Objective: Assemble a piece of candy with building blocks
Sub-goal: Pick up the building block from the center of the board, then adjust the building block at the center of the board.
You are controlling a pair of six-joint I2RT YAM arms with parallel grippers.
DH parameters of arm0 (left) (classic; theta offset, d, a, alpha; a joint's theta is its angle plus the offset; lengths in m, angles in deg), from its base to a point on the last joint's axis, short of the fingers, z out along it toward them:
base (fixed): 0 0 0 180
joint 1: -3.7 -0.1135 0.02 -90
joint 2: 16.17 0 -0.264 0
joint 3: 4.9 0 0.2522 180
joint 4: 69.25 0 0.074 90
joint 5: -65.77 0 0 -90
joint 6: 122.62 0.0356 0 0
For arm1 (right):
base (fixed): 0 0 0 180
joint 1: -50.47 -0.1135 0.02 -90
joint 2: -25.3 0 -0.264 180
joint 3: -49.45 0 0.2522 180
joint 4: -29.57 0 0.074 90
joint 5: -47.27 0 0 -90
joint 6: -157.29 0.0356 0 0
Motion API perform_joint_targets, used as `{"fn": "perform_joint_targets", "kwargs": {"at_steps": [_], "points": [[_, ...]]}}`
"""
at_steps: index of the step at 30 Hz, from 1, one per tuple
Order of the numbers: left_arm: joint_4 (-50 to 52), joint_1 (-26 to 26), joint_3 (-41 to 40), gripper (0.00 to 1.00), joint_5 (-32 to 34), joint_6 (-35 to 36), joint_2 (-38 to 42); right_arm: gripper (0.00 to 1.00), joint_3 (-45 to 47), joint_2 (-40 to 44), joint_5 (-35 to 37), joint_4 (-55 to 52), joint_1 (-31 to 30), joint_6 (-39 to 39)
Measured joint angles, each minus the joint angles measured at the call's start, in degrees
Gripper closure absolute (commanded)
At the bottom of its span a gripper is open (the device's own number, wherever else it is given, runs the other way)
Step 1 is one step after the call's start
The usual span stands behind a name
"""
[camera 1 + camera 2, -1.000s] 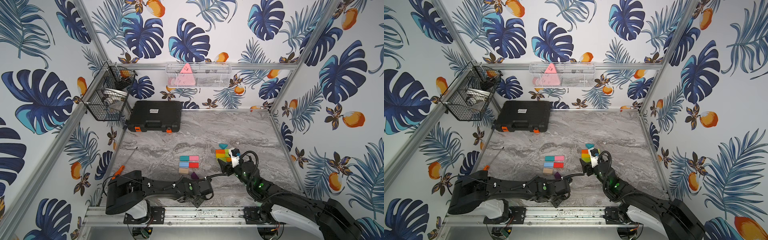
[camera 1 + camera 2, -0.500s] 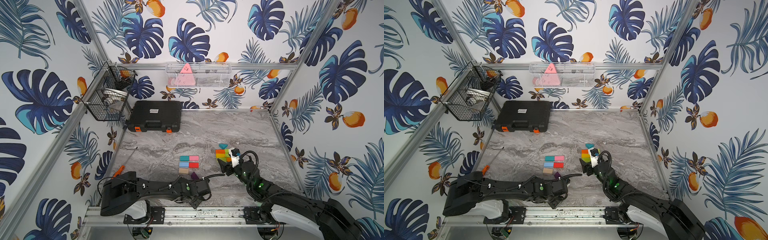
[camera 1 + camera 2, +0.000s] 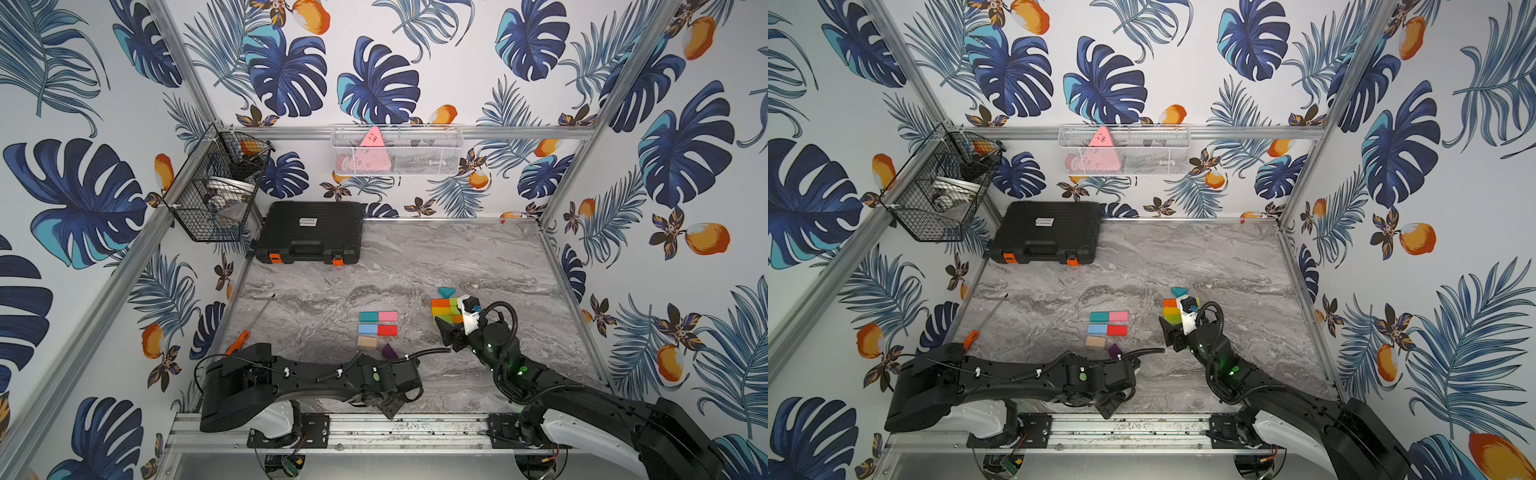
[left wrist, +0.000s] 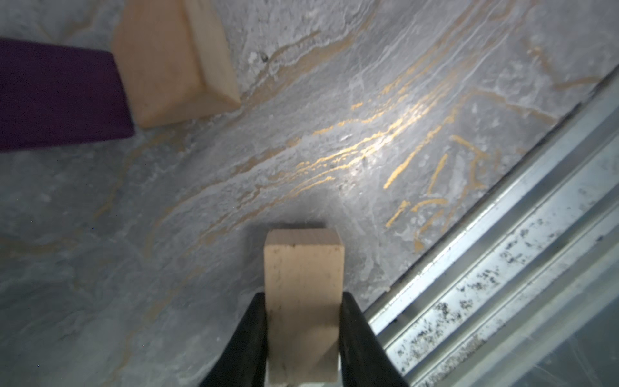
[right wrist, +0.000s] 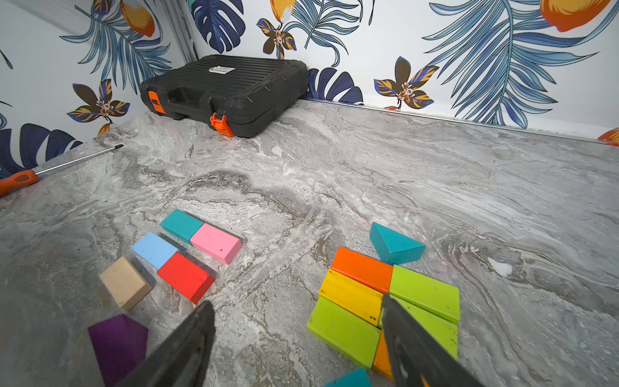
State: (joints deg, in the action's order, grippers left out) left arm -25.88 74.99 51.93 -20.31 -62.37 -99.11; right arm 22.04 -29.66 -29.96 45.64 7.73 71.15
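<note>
1. Plain wood, one block (image 4: 303,264): it is pinched at its sides between the two black fingers of the left gripper (image 4: 303,298), low over the marble table (image 3: 478,266) and near the front rail (image 4: 502,284). Its gripped end runs off the wrist picture. Whether it touches the table cannot be told.
2. In both top views the left gripper and the plain wood block are hidden under the left arm's own wrist.
3. The left wrist view also shows one wood piece (image 4: 167,63) of unclear shape, just beside a purple piece (image 4: 60,93) that the picture edge cuts off.
4. The right gripper (image 5: 296,301) has its jaws spread wide with nothing between them, at the near edge of the second cluster.
5. First group, six counted: a teal rectangle (image 5: 181,224), pink rectangle (image 5: 216,243), blue rectangle (image 5: 154,249) and red rectangle (image 5: 184,276) set two by two. Near them are a wood rectangle (image 5: 124,283) and a purple triangle (image 5: 117,345).
6. Second cluster, eight counted: one teal triangle (image 5: 395,244), one orange rectangle (image 5: 361,268), one yellow rectangle (image 5: 350,296) and three green rectangles (image 5: 423,295). A second orange block (image 5: 380,360) is mostly behind a finger, and a second teal block (image 5: 350,378) is cut off.
7. One screwdriver (image 5: 23,177) and one black case (image 3: 309,232).
</note>
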Motion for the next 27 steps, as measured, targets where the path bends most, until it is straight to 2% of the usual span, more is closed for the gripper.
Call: {"fn": "perform_joint_targets", "kwargs": {"at_steps": [6, 11, 17, 27], "points": [[4.4, 0.0, 3.3, 0.7, 1.2, 1.7, 4.3, 0.2, 0.0, 0.1, 0.0, 0.0, 0.0, 0.0], [12.3, -0.9, 9.0, 0.75, 5.8, 2.6, 6.0, 0.2, 0.0, 0.2, 0.0, 0.0, 0.0, 0.0], [19.0, -4.7, 10.3, 0.75, 9.3, 2.4, 7.3, 0.19, 0.0, 0.4, 0.0, 0.0, 0.0, 0.1], [19.6, -12.8, 8.7, 0.76, 10.3, 2.3, 4.9, 0.19, -0.2, -0.4, 0.0, 0.0, 0.0, 0.2]]}}
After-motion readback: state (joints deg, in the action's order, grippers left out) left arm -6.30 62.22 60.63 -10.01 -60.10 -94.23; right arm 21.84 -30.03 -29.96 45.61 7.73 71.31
